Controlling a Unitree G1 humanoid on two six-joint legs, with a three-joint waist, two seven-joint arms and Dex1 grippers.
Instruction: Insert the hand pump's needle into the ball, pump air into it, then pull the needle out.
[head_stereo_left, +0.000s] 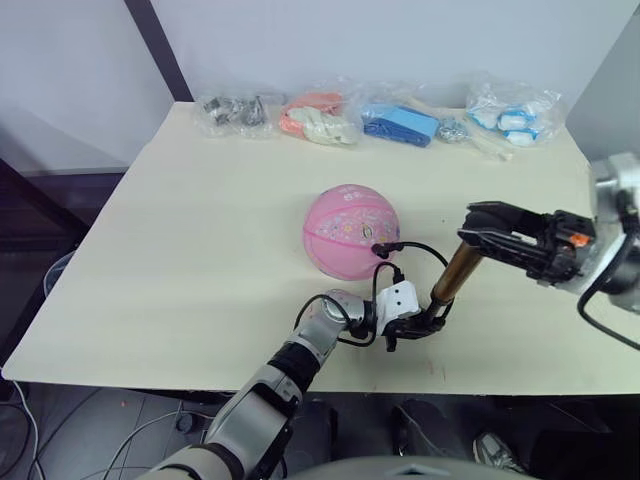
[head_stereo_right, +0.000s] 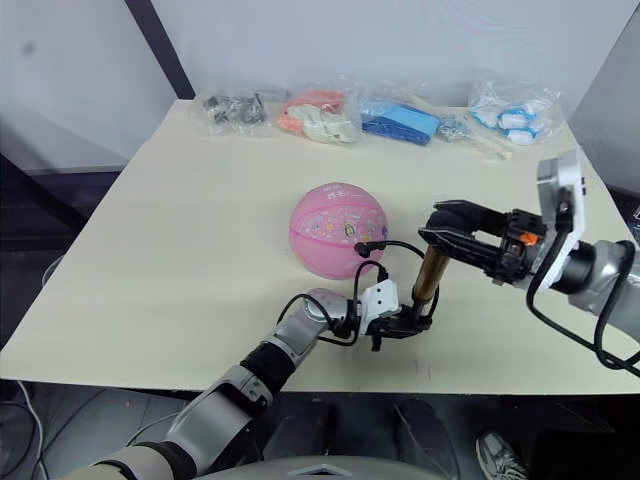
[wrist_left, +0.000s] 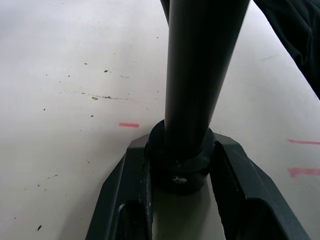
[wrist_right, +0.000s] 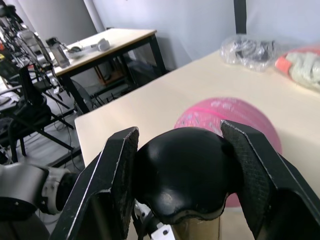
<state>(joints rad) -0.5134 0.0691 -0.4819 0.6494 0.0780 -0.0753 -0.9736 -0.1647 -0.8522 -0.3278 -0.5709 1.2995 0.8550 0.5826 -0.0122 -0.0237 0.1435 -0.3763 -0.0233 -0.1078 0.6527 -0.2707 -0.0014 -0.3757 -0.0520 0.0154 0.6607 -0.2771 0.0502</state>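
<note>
Left claw clamping pump beside ball

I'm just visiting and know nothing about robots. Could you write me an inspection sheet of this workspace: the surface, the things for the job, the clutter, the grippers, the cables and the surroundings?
Surface: pale table, a few small red marks near the front edge.
Job's things: pink ball mid-table; hand pump stands tilted beside it; its thin black hose loops to the ball's valve, so the needle looks inserted, though the needle itself is too small to see.
Clutter: four plastic bags of small parts along the far edge.
Grippers: left gripper shut on the pump's base cap; right gripper shut on the pump's black handle.
Cables: black cables on both wrists.
Surroundings: grey wall behind; another desk with equipment nearby.
</note>
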